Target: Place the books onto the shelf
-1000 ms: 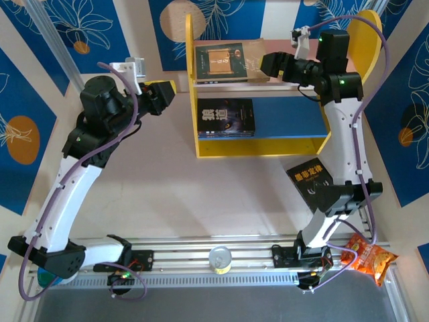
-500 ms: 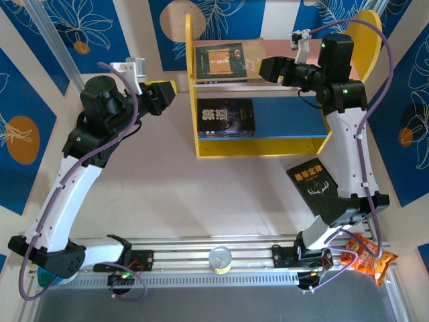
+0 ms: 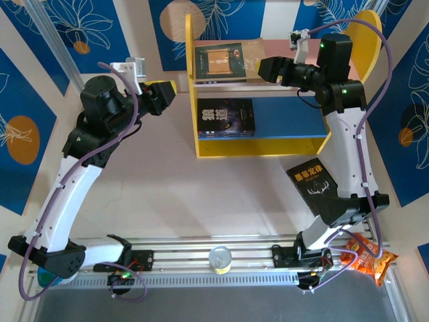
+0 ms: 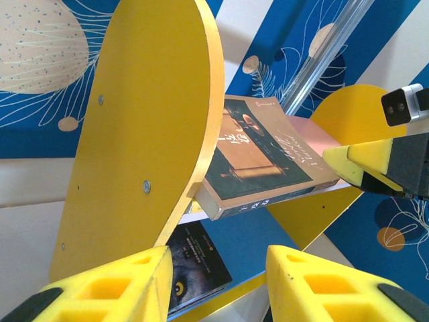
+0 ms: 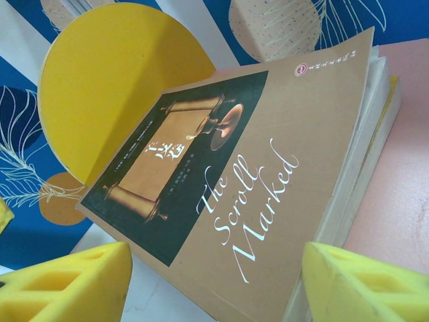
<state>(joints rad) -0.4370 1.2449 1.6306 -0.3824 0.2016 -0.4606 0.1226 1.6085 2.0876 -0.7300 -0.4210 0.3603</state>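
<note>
The right claw (image 3: 263, 67) is held at the upper tier of the shelf (image 3: 261, 149), with its jaws standing apart and nothing pinched between them. Directly ahead of it, a tan scroll-picture book (image 5: 255, 181) is seen lying flat on the pink upper board (image 5: 402, 194). It rests on at least one other volume, whose page edges show beneath it. The book's near corner reaches in between the two yellow pads. Whether either pad touches the book cannot be told.

The left claw (image 4: 218, 285) is held off the shelf's left side, jaws apart and empty, with the round-topped side panel (image 4: 147, 121) just ahead of it. Below the right claw, on the lower tier, a black book (image 3: 226, 117) is laid flat. Well behind the right claw, back toward its own arm's base, a second black book (image 3: 312, 181) is left on the tabletop (image 3: 201, 194), partly covered by that arm.

The step in hand is judged to be the placing of the tan book, which looks set down and released. Next, the right claw would need to be drawn straight back off the board without dragging the stack. The book on the tabletop would then have to be fetched. Because it lies flat and close to the arm, an edge would first have to be raised or slid clear before the jaws could be closed on it.
</note>
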